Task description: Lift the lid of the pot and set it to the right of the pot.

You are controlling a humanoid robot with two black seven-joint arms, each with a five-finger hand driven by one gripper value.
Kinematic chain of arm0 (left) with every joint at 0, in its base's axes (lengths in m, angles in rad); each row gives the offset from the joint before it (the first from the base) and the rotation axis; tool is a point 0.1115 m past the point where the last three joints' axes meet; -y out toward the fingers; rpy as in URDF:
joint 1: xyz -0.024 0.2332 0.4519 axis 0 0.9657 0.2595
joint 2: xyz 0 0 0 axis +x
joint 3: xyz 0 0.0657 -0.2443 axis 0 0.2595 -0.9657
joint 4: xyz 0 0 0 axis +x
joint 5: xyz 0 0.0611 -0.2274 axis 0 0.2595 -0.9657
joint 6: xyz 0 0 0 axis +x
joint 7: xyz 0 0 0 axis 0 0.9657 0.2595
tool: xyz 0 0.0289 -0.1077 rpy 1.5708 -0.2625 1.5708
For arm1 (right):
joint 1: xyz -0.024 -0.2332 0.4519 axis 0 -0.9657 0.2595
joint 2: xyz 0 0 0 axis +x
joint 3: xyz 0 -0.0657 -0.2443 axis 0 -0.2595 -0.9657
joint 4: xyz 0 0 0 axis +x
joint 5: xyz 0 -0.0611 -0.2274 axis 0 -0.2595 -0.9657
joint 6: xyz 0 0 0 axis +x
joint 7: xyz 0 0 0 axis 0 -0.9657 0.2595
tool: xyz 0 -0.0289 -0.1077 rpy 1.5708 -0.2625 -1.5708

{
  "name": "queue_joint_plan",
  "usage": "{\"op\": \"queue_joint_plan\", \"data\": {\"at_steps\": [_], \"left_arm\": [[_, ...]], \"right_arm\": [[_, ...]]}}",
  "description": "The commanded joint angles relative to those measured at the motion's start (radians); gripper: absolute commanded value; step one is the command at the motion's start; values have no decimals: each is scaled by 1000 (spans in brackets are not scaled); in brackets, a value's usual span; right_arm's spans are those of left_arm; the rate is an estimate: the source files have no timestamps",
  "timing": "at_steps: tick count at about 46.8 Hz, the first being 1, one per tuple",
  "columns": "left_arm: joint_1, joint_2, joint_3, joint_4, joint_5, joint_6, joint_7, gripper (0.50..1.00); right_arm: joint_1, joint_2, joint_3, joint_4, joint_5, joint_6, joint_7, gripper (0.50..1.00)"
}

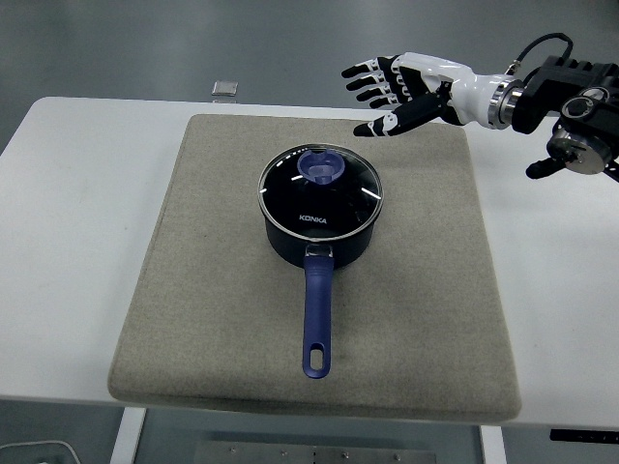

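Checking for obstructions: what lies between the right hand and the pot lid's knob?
Nothing: in the head view, only bare grey mat and the lid glass separate the open right hand from the knob.

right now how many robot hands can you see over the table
1. The right hand reaches in from the right edge, fingers spread, above the mat's far right corner, beyond the lidded pot. The left hand is out of view.

grey mat (193,290) on white table (77,242), small square object (224,89)
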State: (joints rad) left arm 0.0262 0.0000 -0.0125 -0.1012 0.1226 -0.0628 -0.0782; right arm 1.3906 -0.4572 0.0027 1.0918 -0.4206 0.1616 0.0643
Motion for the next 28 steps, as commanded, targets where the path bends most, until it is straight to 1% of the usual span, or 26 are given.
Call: {"op": "queue_joint_plan", "data": {"at_steps": [1,8,14,20,28], "left_arm": [[0,0,-1,0,0,0,0,1000],[0,0,0,0,0,0,0,1000],[0,0,0,0,0,0,0,1000],[0,0,0,0,0,0,0,1000],[0,0,0,0,0,0,0,1000]], "right_arm": [[27,6,-29,11,-55,1,0,895],[93,15,-92,30,-125,4,0,895],[163,23,-165,56,-149,7,0,895],[225,74,-243,62,-173,7,0,895],[263,120,-297,62,-224,3,0,895]]}}
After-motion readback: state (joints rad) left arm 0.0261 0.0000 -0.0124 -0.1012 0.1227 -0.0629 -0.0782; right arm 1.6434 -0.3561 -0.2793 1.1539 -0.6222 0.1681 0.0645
